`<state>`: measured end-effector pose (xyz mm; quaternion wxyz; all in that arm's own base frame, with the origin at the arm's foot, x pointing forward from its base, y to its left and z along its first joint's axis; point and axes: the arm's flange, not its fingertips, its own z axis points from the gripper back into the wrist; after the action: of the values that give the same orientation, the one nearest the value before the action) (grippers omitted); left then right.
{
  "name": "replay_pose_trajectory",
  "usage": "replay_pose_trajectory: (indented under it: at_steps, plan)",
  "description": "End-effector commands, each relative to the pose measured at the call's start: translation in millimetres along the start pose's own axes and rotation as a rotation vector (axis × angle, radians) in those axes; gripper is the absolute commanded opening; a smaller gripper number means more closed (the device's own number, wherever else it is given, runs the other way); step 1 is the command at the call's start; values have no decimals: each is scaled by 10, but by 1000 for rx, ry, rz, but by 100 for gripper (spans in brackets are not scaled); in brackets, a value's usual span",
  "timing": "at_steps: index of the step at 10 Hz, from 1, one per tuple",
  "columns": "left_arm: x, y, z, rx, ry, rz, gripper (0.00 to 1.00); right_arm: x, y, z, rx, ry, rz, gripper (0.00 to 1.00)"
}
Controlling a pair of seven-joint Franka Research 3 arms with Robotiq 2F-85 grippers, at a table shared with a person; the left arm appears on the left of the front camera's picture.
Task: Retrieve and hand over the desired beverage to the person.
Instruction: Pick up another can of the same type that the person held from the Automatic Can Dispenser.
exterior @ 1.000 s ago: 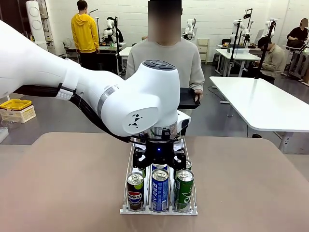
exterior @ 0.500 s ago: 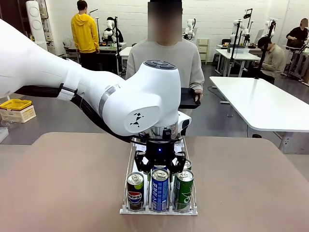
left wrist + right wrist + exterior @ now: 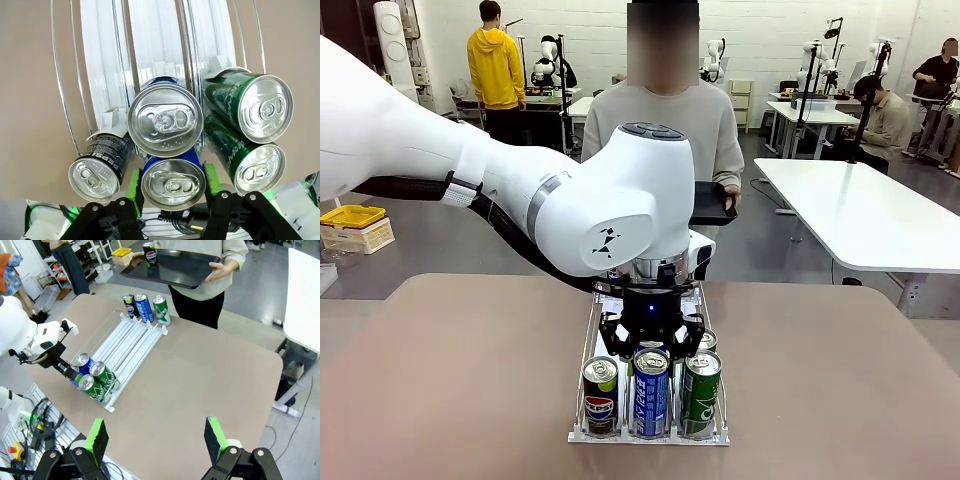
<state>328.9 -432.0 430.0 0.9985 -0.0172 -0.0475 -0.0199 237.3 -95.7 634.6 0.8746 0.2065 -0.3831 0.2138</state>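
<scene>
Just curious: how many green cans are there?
3. The front green can and second green can sit at the rack's near end, by the left gripper; the third green can stands at its far end. More may be hidden.

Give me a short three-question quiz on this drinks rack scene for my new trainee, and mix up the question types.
1. True or false: the tray the person holds is bare.
2. The left end effector straddles a can of which colour? A green, B blue, C black.
3. How many cans stand at the end of the rack nearest the person?
Key: 1 false, a Pepsi can stands on it. 2 B, the blue can. 3 three.
</scene>
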Motion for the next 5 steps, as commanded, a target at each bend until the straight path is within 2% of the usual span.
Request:
replay_pose_trajectory:
  at_steps: [1,2,3,5]
  plan:
    - [-2,-23,-8,0,47,-13,0,4,-2,-14,22,-7,5,100]
    - [22,-28,35,8,37,-14,0,4,-2,-14,22,-7,5,100]
    - [29,-46,170,-1,48,-46,25,4,-2,-14,22,-7,5,100]
    - [36,-98,533,-33,7,-72,25,4,-2,-14,22,-7,5,100]
